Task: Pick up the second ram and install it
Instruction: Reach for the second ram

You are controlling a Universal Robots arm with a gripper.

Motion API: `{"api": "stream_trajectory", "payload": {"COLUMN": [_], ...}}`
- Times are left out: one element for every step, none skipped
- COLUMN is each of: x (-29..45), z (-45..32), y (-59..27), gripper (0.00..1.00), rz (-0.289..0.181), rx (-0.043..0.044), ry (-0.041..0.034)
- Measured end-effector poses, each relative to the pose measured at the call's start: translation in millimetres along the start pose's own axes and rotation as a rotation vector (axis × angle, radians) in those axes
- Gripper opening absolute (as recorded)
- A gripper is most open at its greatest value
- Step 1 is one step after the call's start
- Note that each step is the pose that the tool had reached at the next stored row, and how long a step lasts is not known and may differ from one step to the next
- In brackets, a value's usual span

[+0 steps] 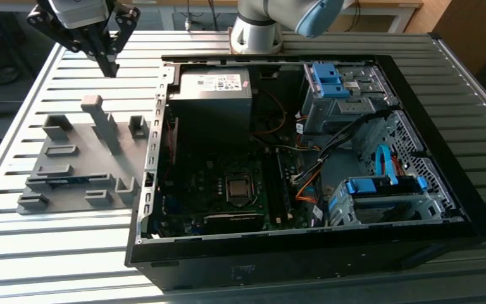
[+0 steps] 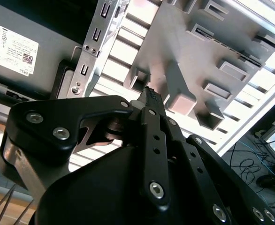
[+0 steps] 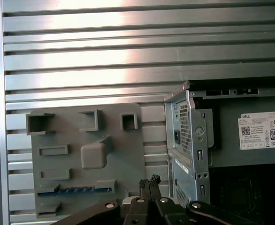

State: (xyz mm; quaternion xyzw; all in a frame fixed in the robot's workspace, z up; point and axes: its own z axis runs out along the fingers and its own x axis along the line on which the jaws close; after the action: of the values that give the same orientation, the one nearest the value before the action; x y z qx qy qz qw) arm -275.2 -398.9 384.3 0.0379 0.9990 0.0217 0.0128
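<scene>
The table [image 1: 23, 253] is a slatted metal top, bright with glare in the first wrist view. On it lies the open case [image 1: 311, 253], with its power supply [image 1: 213, 85] at the far end. A flat gray holder [image 1: 83, 164] with raised blocks and slots rests on the slats just beside the case, on the exterior view's left. The ram [image 3: 74, 190] sits on edge in a slot of that holder, on the side away from the case. It is a long, thin blue strip with a row of dark chips, and only its upper edge is exposed. In the exterior view the ram [image 1: 60, 180] shows as a short blue line. My gripper [image 1: 108, 63] hangs above the table past the holder's far end, well apart from the ram. In both wrist views its fingertips [image 3: 148, 180] [image 2: 149, 92] are pressed together and hold nothing. Off the table there is floor with loose cables [image 2: 255, 164].
</scene>
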Motion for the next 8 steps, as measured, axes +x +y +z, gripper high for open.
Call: {"api": "stream_trajectory", "payload": {"x": [0.2,0.5,0.7,0.9,1.1,1.3,1.5,1.8], "z": [0.0,0.0,0.1,0.1,0.0,0.0,0.1,0.1], "y": [0.0,0.0,-0.1,-0.1,-0.1,-0.1,-0.1,-0.1], "gripper": [0.11,0.11,0.11,0.11,0.11,0.11,0.11,0.11], "rz": [0.000,0.000,0.000,0.000,0.000,0.000,0.000,0.000], "rx": [0.0000,0.0000,0.0000,0.0000,0.0001,0.0000,0.0000,0.0000], "ry": [0.0000,0.0000,0.0000,0.0000,0.0000,0.0000,0.0000,0.0000]}}
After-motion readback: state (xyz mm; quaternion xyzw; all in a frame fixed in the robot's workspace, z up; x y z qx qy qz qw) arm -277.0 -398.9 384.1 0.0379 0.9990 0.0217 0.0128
